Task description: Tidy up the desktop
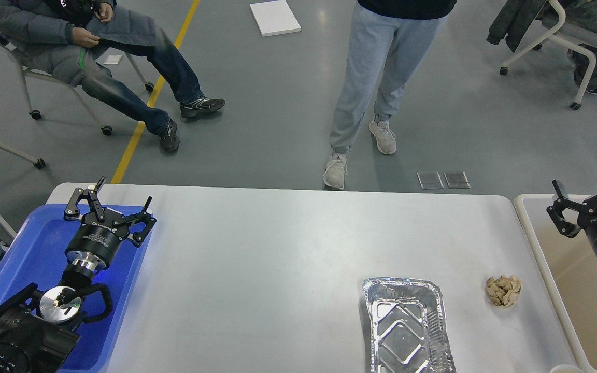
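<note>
Your left gripper (122,198) and right gripper (586,178) both gape empty, the foil tray (407,324) and crumpled paper (503,290) on the desktop (278,269) between them, nearer the right fingers.

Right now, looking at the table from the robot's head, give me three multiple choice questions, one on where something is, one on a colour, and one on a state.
1. Where is the crumpled paper ball?
A. right of the foil tray on the desktop
B. in the blue tray
C. on the floor

2. What colour is the tray under the left gripper?
A. red
B. blue
C. green

3. How is the left gripper?
A. shut on the ball
B. holding the foil tray
C. open, empty

Answers: A, it lies beside the foil tray's right rim; B, its plastic is plainly blue; C, its fingers are spread with nothing between.
</note>
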`<state>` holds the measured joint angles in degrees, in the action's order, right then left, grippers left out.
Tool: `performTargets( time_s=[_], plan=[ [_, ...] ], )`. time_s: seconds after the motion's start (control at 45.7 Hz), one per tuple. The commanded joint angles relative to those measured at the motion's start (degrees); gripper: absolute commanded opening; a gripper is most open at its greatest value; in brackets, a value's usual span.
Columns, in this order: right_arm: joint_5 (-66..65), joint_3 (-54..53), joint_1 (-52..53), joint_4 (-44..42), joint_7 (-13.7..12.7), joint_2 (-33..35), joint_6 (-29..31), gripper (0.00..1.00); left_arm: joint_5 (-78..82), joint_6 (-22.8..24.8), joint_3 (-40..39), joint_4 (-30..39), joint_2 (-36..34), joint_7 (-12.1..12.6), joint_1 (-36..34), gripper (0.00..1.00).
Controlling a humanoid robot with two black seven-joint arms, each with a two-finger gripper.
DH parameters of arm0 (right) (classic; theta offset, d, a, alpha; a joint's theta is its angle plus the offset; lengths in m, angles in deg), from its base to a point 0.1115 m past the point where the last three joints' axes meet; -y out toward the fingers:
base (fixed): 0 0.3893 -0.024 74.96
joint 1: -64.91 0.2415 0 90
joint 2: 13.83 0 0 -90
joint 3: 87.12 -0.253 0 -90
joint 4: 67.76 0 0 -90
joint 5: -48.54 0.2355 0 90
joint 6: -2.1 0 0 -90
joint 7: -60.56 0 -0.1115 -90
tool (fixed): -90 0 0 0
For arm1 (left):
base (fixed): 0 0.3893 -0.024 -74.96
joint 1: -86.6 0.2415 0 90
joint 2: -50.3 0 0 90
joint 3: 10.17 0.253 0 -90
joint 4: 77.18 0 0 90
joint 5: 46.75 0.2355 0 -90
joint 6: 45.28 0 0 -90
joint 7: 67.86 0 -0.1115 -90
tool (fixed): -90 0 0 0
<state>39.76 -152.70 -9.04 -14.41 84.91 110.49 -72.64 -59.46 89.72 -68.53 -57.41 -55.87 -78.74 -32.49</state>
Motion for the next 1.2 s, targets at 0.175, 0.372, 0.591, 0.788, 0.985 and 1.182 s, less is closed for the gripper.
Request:
performTargets(
  time_s=[0.175, 0.372, 0.591, 0.788, 0.985, 1.182],
  plan=[
    [0.0, -0.3, 0.0, 0.0, 0.0, 0.6, -0.1, 0.99, 0.0, 0.0, 0.0, -0.1, 0.0, -0.1, 0.0, 1.0],
    [0.0, -0.3, 0.1, -0.5, 0.0, 0.2, 0.0, 0.99, 0.0, 0.0, 0.0, 0.0, 0.0, 0.0, 0.0, 1.0],
    [0.0, 0.6, 1.1, -2.4, 0.0, 0.4, 0.4, 0.99, 0.0, 0.0, 0.0, 0.0, 0.0, 0.0, 0.0, 1.0],
    [0.0, 0.7, 2.1, -3.6, 0.1, 1.0, 0.5, 0.99, 0.0, 0.0, 0.1, 0.0, 0.0, 0.0, 0.0, 1.0],
    [0.0, 1.8, 3.7, -5.6, 0.0, 1.4, 0.5, 0.99, 0.1, 0.0, 0.0, 0.0, 0.0, 0.0, 0.0, 1.0],
    [0.2, 7.6, 7.1, -6.0, 0.0, 5.0, -0.1, 0.99, 0.1, 0.0, 0.0, 0.0, 0.0, 0.0, 0.0, 1.0]
  ],
)
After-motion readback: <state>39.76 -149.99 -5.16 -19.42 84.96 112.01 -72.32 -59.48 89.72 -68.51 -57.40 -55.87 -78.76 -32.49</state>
